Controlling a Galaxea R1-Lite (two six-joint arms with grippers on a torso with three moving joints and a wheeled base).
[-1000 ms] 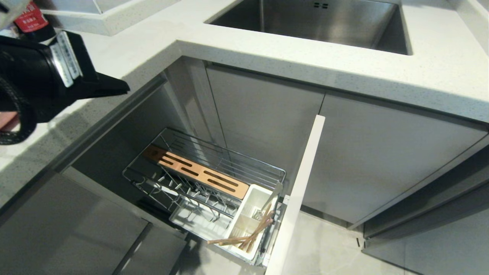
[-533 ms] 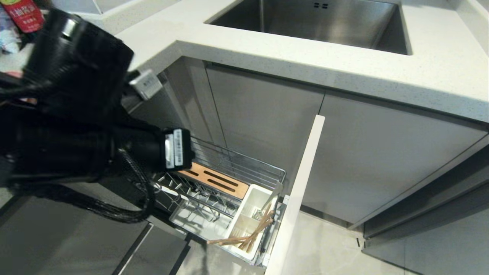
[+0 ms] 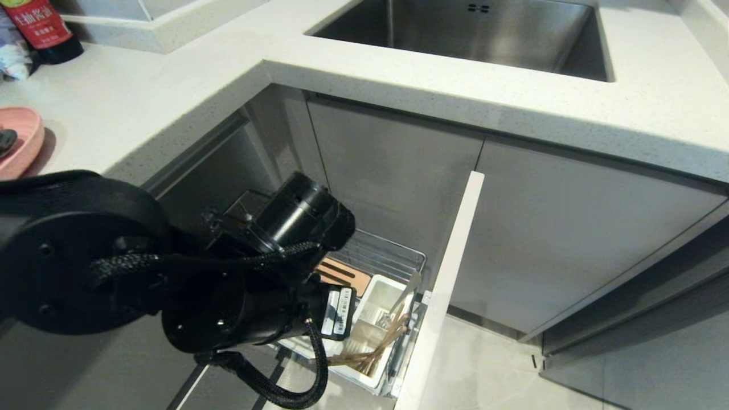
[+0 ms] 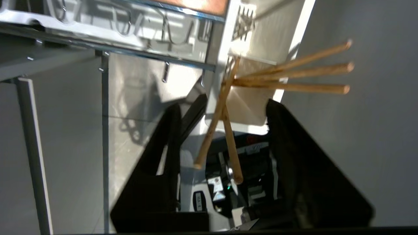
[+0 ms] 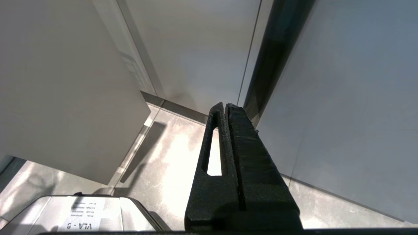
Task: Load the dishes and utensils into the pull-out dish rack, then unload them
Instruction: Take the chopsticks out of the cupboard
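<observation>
The pull-out dish rack (image 3: pixel 393 256) stands drawn out below the counter, and my left arm covers most of it. Its white utensil box (image 3: pixel 379 304) holds wooden chopsticks (image 3: pixel 373 353) and a grey metal handle (image 3: pixel 409 287); which utensil that is I cannot tell. My left gripper (image 4: pixel 225 104) is open, right at the box (image 4: pixel 251 104). Two chopsticks (image 4: pixel 228 140) poke out between its fingers (image 4: pixel 171 130), touching neither. Three more chopsticks (image 4: pixel 303 75) fan off to one side. A pink plate (image 3: pixel 20 142) lies on the counter at far left. My right gripper (image 5: pixel 225 107) is shut, parked well above the floor.
The rack's pale front panel (image 3: pixel 450 273) stands out just right of the box. A steel sink (image 3: pixel 484 34) is set in the white counter (image 3: pixel 398 97) behind. A red-labelled bottle (image 3: pixel 40 25) stands at the back left. Grey cabinet fronts (image 3: pixel 569 239) close the right side.
My left arm has swung down from above the counter to the front of the rack and now hides most of it. The pink plate has come into view. The right arm has kept still.
</observation>
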